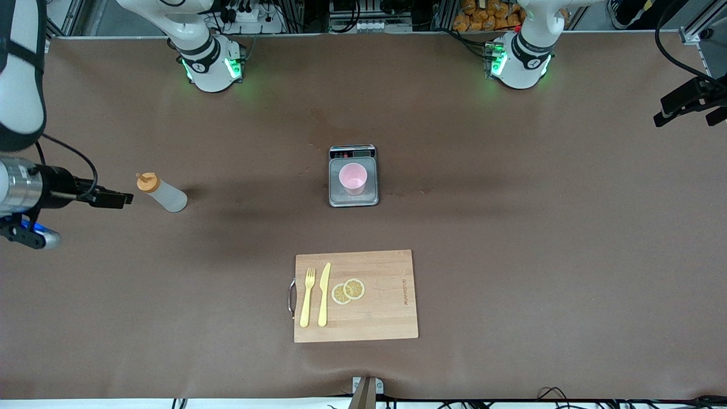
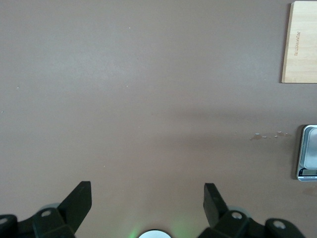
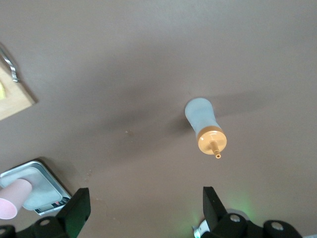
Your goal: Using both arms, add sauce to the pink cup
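The sauce (image 1: 163,193) stood upright toward the right arm's end of the table, well apart from the pink cup (image 1: 353,177) on the scale (image 1: 353,199). Both the right end effector (image 3: 143,208) and the left end effector (image 2: 147,203) hung open and empty; a skewed approach might topple the light bottle.

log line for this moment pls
sauce bottle upright, untouched | pink cup on scale | both end effectors open, holding nothing

Two lemon slices (image 1: 347,291), one fork (image 1: 307,297)
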Tool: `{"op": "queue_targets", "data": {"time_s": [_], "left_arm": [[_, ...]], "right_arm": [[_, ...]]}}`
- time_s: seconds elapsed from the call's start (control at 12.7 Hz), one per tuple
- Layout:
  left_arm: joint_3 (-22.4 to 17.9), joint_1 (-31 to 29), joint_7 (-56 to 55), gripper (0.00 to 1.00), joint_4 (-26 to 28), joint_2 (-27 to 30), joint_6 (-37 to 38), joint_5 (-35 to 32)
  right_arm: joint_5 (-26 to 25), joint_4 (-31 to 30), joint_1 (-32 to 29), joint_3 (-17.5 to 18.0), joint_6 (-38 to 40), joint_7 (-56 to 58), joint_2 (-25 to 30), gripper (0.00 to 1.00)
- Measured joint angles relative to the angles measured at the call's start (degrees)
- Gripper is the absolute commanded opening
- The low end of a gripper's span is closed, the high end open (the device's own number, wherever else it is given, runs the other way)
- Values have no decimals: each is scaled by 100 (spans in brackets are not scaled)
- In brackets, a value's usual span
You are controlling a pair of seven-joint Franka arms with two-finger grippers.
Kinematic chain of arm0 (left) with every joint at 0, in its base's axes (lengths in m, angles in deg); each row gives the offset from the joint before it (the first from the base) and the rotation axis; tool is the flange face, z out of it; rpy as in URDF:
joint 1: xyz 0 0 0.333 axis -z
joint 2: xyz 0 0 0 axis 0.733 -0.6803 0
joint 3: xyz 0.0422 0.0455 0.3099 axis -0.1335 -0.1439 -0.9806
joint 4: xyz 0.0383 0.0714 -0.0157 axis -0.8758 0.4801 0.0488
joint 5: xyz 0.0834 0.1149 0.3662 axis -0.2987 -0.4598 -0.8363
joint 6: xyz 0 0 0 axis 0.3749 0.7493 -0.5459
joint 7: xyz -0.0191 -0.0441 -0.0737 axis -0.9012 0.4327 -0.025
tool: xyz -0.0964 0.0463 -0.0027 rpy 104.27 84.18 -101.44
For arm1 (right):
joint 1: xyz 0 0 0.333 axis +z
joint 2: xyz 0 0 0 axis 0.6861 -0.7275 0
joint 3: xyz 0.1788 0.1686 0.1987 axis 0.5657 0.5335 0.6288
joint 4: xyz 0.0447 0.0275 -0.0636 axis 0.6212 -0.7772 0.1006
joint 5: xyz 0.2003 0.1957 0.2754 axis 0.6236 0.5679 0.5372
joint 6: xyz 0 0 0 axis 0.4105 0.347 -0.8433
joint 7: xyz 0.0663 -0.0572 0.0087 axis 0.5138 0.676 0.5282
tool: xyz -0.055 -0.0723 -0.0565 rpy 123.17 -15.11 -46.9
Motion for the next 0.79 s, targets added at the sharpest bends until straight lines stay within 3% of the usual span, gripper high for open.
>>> {"op": "queue_targets", "data": {"time_s": [0.47,0.79], "left_arm": [[136,6,5,100,71,52,-2,-166],[358,15,5,100,156,6,-181,-312]], "right_arm": [[-556,-861,563,25,-994,6,1423,100],[-587,-1193,561,-8,-1329,444,1824,100]]}}
